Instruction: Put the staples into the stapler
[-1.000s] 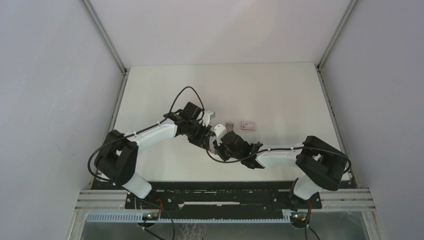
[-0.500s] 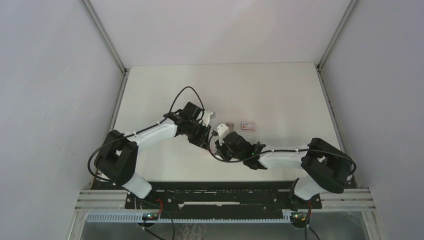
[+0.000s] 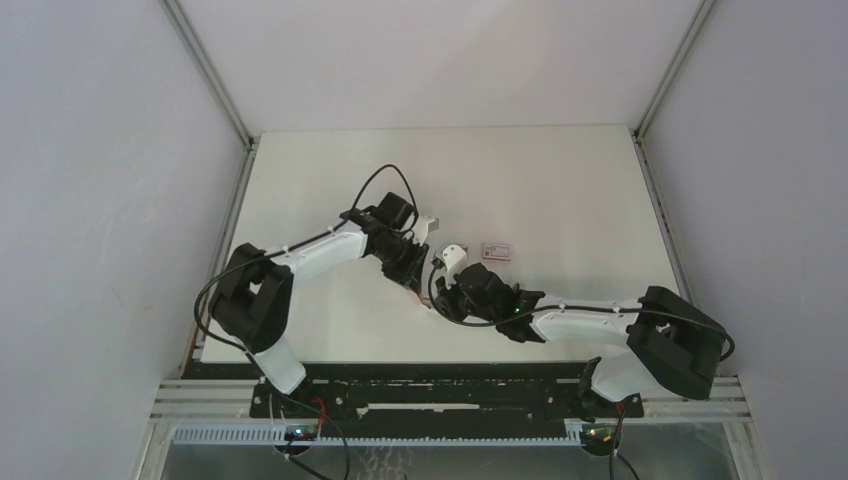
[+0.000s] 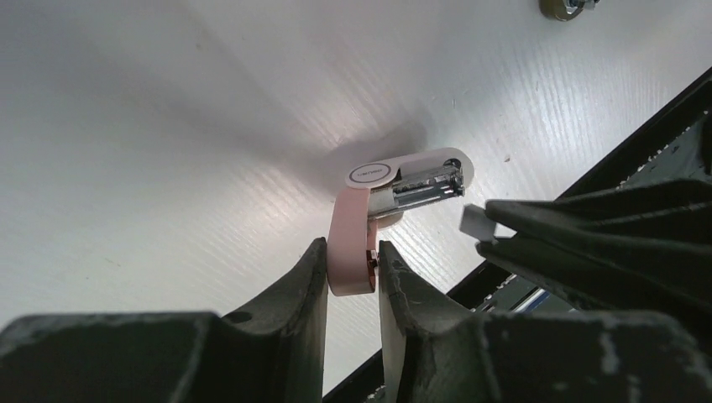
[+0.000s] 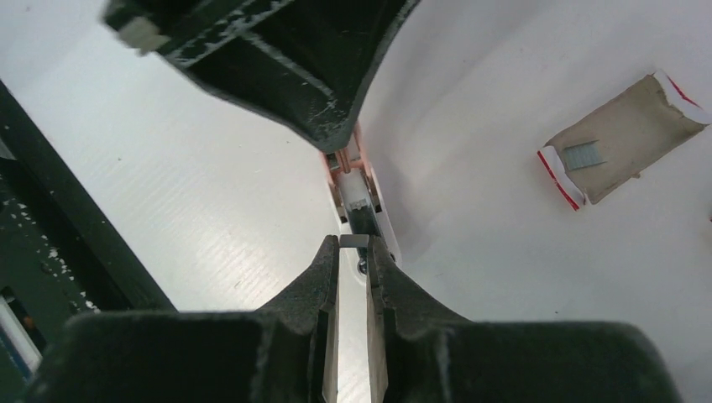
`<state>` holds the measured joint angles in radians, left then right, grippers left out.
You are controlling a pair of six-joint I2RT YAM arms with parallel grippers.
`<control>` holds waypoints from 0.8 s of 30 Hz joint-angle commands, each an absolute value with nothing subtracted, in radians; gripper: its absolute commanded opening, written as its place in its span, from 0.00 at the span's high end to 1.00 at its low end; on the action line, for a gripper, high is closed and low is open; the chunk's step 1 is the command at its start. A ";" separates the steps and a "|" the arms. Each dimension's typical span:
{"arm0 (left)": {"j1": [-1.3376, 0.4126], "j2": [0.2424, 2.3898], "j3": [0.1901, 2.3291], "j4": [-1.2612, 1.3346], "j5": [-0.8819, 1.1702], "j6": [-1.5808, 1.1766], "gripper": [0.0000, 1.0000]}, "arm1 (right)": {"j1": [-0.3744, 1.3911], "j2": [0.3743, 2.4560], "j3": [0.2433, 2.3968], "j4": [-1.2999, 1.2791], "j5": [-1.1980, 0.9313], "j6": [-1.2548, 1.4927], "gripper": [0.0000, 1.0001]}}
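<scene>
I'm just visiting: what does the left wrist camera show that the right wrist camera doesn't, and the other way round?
Only the left wrist camera shows the stapler side-on, hinged open, its metal channel exposed. Only the right wrist camera shows the opened staple box with staples lying in it, and a thin grey strip, seemingly staples, pinched in the right gripper. Both show the left gripper clamped on the stapler's pink arm, with the right gripper's fingers close by.
</scene>
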<state>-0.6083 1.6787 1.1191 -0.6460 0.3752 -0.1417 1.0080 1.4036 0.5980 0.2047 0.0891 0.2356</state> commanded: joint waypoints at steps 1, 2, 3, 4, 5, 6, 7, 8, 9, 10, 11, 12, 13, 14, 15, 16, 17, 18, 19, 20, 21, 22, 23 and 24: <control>-0.606 1.726 1.239 -0.719 0.338 -0.072 0.77 | 1.002 1.322 0.578 0.230 0.092 0.268 0.98; -0.608 1.735 1.256 -0.728 0.332 -0.067 0.76 | 0.998 1.309 0.572 0.230 0.091 0.271 0.98; -0.611 1.743 1.275 -0.735 0.322 -0.064 0.75 | 0.996 1.297 0.567 0.228 0.091 0.273 0.98; -0.614 1.751 1.292 -0.742 0.316 -0.061 0.74 | 0.993 1.285 0.561 0.226 0.090 0.274 0.98; -0.616 1.757 1.307 -0.747 0.310 -0.060 0.74 | 0.988 1.274 0.552 0.227 0.089 0.275 0.98; -0.617 1.765 1.323 -0.752 0.309 -0.059 0.73 | 0.984 1.263 0.546 0.228 0.086 0.276 0.98; -0.618 1.770 1.336 -0.757 0.308 -0.055 0.73 | 0.979 1.253 0.541 0.227 0.082 0.278 0.98; -0.620 1.772 1.345 -0.759 0.307 -0.051 0.72 | 0.973 1.244 0.537 0.226 0.081 0.279 0.98; -0.620 1.771 1.353 -0.759 0.305 -0.049 0.72 | 0.970 1.236 0.535 0.224 0.081 0.277 0.98; -0.621 1.772 1.355 -0.760 0.304 -0.046 0.71 | 0.966 1.226 0.532 0.224 0.081 0.276 0.98; -0.622 1.772 1.355 -0.761 0.304 -0.041 0.70 | 0.964 1.220 0.528 0.225 0.080 0.278 0.98; -0.623 1.773 1.356 -0.759 0.302 -0.036 0.68 | 0.961 1.215 0.525 0.229 0.077 0.278 0.98; -0.624 1.774 1.358 -0.755 0.299 -0.034 0.67 | 0.959 1.212 0.520 0.238 0.074 0.279 0.98; -0.624 1.775 1.360 -0.750 0.298 -0.033 0.66 | 0.956 1.213 0.515 0.246 0.072 0.279 0.98; -0.624 1.777 1.364 -0.746 0.296 -0.031 0.65 | 0.952 1.216 0.513 0.253 0.071 0.281 0.98; -0.624 1.780 1.368 -0.742 0.289 -0.031 0.64 | 0.949 1.222 0.512 0.258 0.070 0.281 0.98; -0.624 1.782 1.371 -0.738 0.278 -0.033 0.62 | 0.946 1.229 0.512 0.264 0.064 0.279 0.98; -0.624 1.782 1.372 -0.734 0.269 -0.036 0.57 | 0.942 1.234 0.513 0.271 0.060 0.278 0.98; -0.624 1.779 1.370 -0.728 0.259 -0.038 0.52 | 0.940 1.238 0.513 0.277 0.052 0.276 0.98; -0.624 1.772 1.363 -0.716 0.245 -0.047 0.47 | 0.937 1.241 0.513 0.284 0.047 0.272 0.98; -0.624 1.757 1.350 -0.701 0.224 -0.060 0.42 | 0.936 1.244 0.512 0.288 0.042 0.270 0.98; -0.624 1.731 1.334 -0.680 0.201 -0.076 0.37 | 0.934 1.245 0.512 0.292 0.038 0.269 0.98; -0.624 1.706 1.318 -0.660 0.173 -0.094 0.34 | 0.926 1.246 0.512 0.294 0.032 0.270 0.98; -0.623 1.677 1.301 -0.640 0.146 -0.120 0.32 | 0.919 1.246 0.514 0.293 0.028 0.271 0.98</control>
